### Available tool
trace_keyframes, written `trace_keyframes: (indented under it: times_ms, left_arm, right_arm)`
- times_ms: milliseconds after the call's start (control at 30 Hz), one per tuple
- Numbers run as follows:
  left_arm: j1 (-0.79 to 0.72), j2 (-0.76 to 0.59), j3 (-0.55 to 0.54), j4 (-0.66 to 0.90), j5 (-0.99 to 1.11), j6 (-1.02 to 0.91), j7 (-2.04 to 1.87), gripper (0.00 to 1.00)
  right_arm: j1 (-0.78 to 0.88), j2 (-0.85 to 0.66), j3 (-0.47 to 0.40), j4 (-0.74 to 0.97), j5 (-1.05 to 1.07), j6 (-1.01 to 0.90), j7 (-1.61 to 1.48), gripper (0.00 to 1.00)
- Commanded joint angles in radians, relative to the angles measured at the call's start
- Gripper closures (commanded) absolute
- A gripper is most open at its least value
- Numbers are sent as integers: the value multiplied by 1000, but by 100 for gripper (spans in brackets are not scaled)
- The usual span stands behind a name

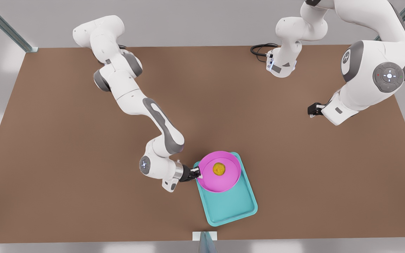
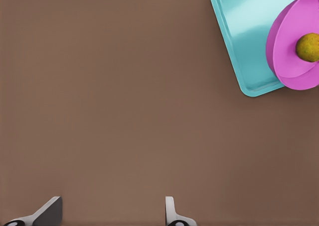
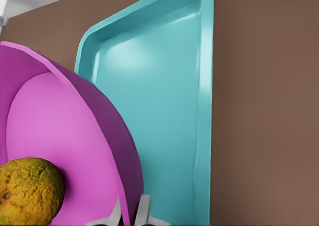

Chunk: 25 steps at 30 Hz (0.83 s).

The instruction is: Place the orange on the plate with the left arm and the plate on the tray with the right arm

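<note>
I am looking down on the brown table (image 1: 83,168), and working from the biggest thing down. The teal tray (image 1: 229,207) is lying near the table's front edge, at about 6 o'clock from the table's middle. The pink plate (image 1: 220,181) is sitting over the tray's far end, at 12 o'clock on the tray, its rim overhanging the tray's edge a little at 9 o'clock. The orange (image 1: 219,168) is resting in the plate's bowl, close to its centre, so I am judging the left arm's half of the job done. The step in hand is the right arm's: setting the plate on the tray. The right gripper (image 1: 196,173) is reaching in from 9 o'clock of the plate, and in the right wrist view its fingers (image 3: 143,208) are pinching the plate's rim (image 3: 114,136), one inside and one outside the wall, closed down to the rim's thickness. I cannot tell whether the plate is fully seated or hanging slightly tilted. My next move, as I see it, calls for lowering until the plate is flat, then parting the fingers and drawing back toward 9 o'clock without dragging the rim or rolling the fruit. The left gripper (image 1: 314,109) is waiting high over bare table, well away at 2 o'clock from the tray, with its fingers (image 2: 172,213) spread wide and holding nothing.
</note>
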Motion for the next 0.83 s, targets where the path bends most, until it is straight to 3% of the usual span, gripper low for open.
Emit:
trace_keyframes:
  times_ms: [0, 33, 67, 300, 333, 367, 433, 500, 533, 567, 667, 800]
  left_arm:
    - [0, -1, 0, 0, 1, -3, -4, 0]
    - [0, -1, 1, 0, 1, -3, -4, 0]
    - [0, -1, 0, 0, 1, -3, -4, 0]
    - [2, 0, 0, 2, -1, 0, -4, 0]
    - [2, 2, 0, 2, 1, 2, -4, 0]
    - [0, 23, 0, 36, 1, 2, -6, 0]
    - [0, 34, 0, 56, 2, -8, -26, 0]
    - [0, 34, 0, 56, 2, -8, -27, 0]
    - [0, 34, 0, 56, 2, -9, -26, 0]
    - [0, 33, 0, 56, 2, -9, -26, 0]
    - [-1, 30, 0, 56, 2, -26, -26, 0]
    - [0, 33, 0, 57, 2, -21, -21, 0]
  right_arm:
    - [0, 15, 8, 20, -4, 5, 7, 79]
    - [0, 13, 10, 18, -4, 4, 6, 4]
    - [0, 13, 11, 17, -4, -5, 6, 0]
    - [-15, -25, 14, 8, -8, -74, 6, 0]
    - [-31, -118, -74, -17, -29, -380, 12, 0]
    - [-15, -177, -302, -17, -173, -718, -30, 0]
    - [-23, -368, -326, -26, -641, -901, -183, 0]
    - [-20, -566, -404, -40, -670, -1073, -168, 0]
    - [-32, -671, -406, -81, -675, -1073, -165, 0]
    - [-37, -842, -398, -282, -698, -1047, -156, 0]
    - [-143, -1068, -279, -561, -721, -906, -125, 0]
    - [-176, -1148, -247, -660, -722, -884, -90, 0]
